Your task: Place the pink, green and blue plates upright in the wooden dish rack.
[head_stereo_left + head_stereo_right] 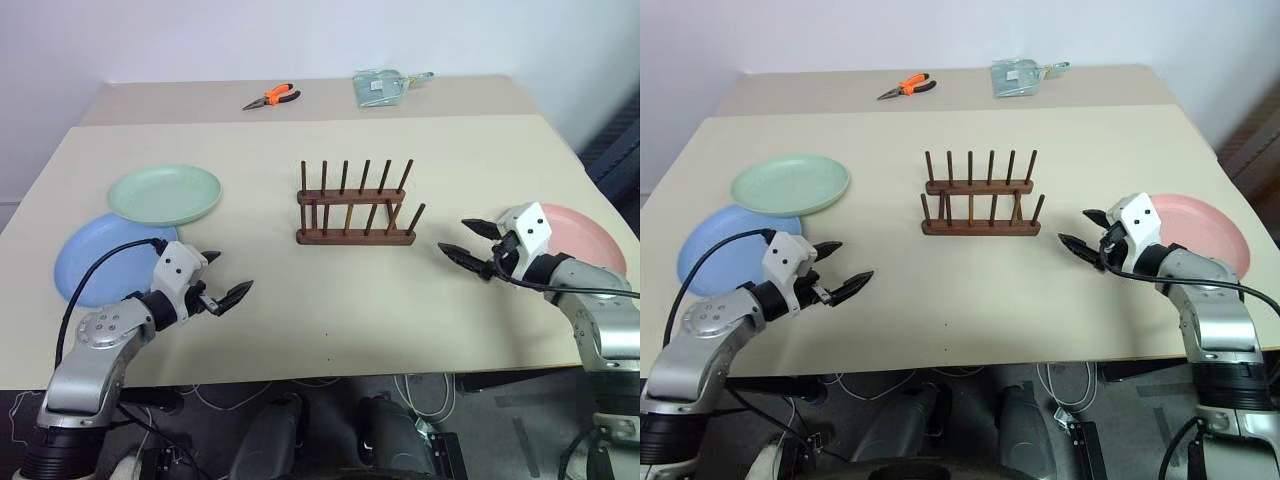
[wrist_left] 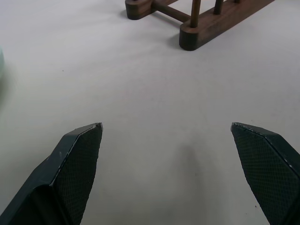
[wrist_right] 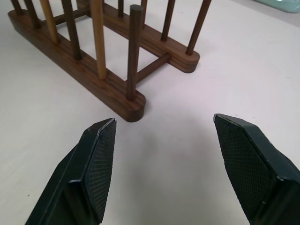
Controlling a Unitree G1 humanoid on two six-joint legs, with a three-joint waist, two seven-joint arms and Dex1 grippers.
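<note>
Arms low, both pointing inward toward wooden dish rack [image 1: 356, 205]; left end effector [image 1: 222, 277] and right end effector [image 1: 470, 241] spread apart.

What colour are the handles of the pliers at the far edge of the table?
Orange, clearest in the left eye view: pliers.

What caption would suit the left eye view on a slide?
Both open grippers, left and right, flank an empty rack; green, blue and pink plates lie flat.

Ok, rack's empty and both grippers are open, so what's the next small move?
Probably swing the right gripper back over the pink plate lying flat just behind it; it is open, empty and nearest a plate, and the wooden dish rack holds nothing yet.
</note>
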